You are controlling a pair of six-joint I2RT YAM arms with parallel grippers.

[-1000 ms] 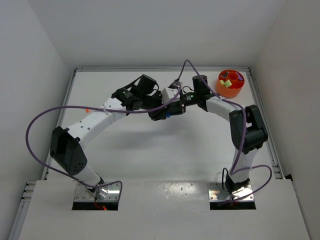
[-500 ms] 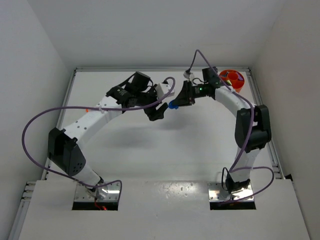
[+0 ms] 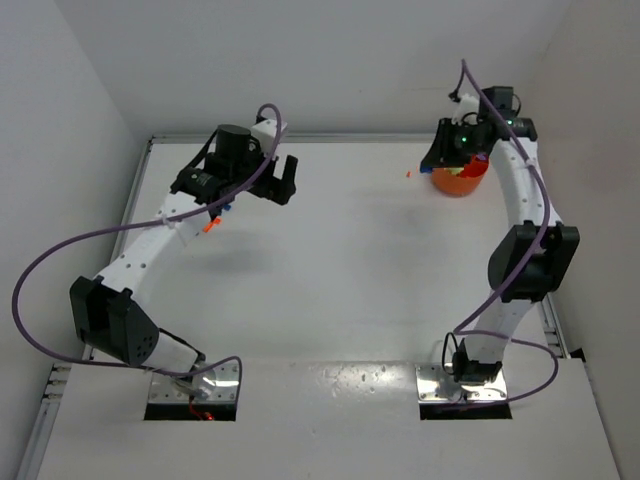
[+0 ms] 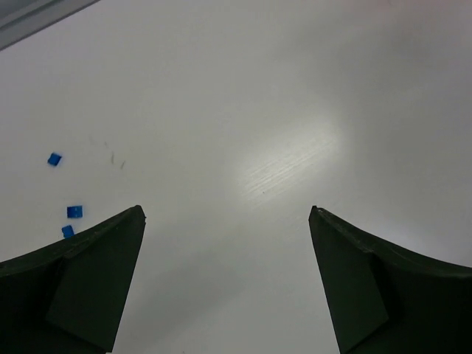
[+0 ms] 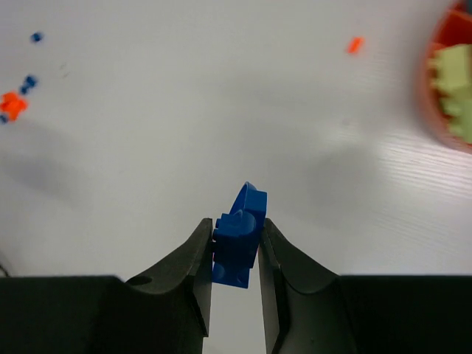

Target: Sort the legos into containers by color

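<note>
One blue lego in the right gripper, drop into the bowl is next

Right gripper [image 5: 236, 223] is clamped on a blue lego [image 5: 238, 252], held near the tips, slightly tilted, top edge poking past them. Top view puts the right gripper [image 3: 448, 163] over the left part of the orange bowl [image 3: 462, 184], hiding much of it. In the right wrist view the bowl [image 5: 434, 88] sits at the right edge of frame, apart from the brick, so my read: tips not yet over a compartment.

Doing the drop well:
- one compartment I can see holds yellow-green bricks [image 5: 459, 77], wrong one for blue; which cell takes blue I cannot tell, the wrist blocks it from above
- centre the brick over the target cell, inside the inner walls, before opening
- go low before release; a piece this small likely bounces off a rim or divider
- open only a little, the hold is shallow so it should fall free
- don't clip the bowl with a finger, it looks light enough to slide

Left gripper [image 3: 283, 182] is a little left of the middle of the table [image 3: 350, 290], jaws spread wide, holding nothing; three loose blue legos [image 4: 74, 212] lie on the table beside one of its fingers [image 4: 81, 287]. One stray orange lego [image 3: 409, 174] lies just left of the bowl
</note>
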